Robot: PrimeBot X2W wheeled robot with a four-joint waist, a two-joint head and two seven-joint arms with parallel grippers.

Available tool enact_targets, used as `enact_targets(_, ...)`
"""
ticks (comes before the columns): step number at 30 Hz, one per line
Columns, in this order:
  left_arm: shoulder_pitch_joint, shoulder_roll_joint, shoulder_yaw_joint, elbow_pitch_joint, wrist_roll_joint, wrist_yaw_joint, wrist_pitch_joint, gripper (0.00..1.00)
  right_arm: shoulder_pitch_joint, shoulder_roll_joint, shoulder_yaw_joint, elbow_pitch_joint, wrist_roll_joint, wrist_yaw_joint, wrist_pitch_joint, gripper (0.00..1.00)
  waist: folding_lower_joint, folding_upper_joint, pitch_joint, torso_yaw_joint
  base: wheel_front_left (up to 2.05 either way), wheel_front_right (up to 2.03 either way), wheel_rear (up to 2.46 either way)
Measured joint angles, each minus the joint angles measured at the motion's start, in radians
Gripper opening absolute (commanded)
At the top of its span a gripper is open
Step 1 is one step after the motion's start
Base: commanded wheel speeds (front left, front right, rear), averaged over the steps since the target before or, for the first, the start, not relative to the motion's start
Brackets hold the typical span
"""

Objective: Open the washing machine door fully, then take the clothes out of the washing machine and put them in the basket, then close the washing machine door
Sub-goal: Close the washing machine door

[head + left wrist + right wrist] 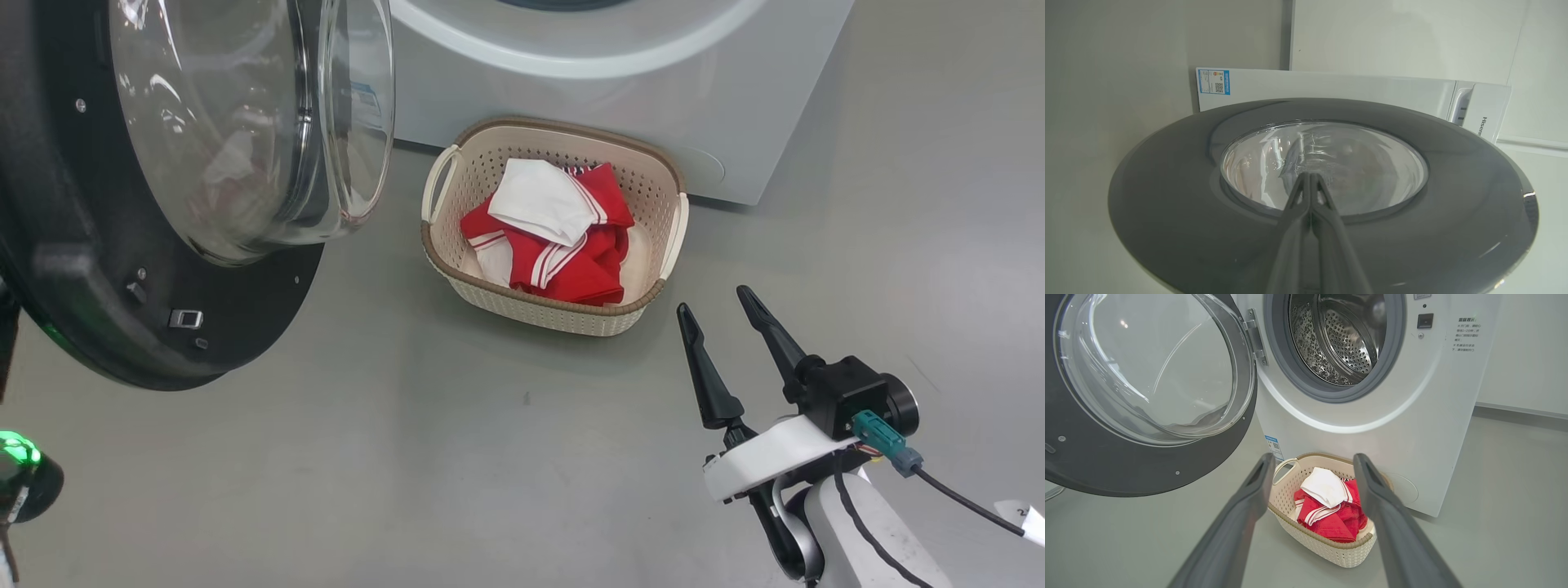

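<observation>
At the left, the washing machine door (90, 318) hung wide open. It was hinged at the machine's front, its free edge out toward the robot and its glass bowl facing right toward the basket. The left tool (1309, 176), fingers pressed together on nothing, pointed at the middle of the door's outer face. Whether its tips touched the glass could not be told. This made the left arm the nearer one for the closing push, which would probably go rightward toward the washing machine (653, 106).

The drum (1339, 343) showed bare steel, with no cloth seen. On the floor (490, 457), the basket (555, 314) stood just before the machine's foot, below the opening. It held the clothes (580, 269), red with the white piece on top. Its rim looked low enough to pass under the door's lower edge, though that was hard to judge.

At the right, the right tool (712, 300) hovered empty with its fingers apart, near the basket's front right corner and seemingly outside the door's path.
</observation>
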Motion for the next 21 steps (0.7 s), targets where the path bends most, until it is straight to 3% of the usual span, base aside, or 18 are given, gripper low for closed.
enact_targets(21, 0.007, 0.032, -0.1, -0.026, -0.046, 0.0, 0.151, 0.0, -0.007, 0.003, -0.006, 0.001, 0.0, 0.001, 0.0, 1.0, 0.0, 0.0, -0.004, -0.015, 0.0, 0.0, 0.0)
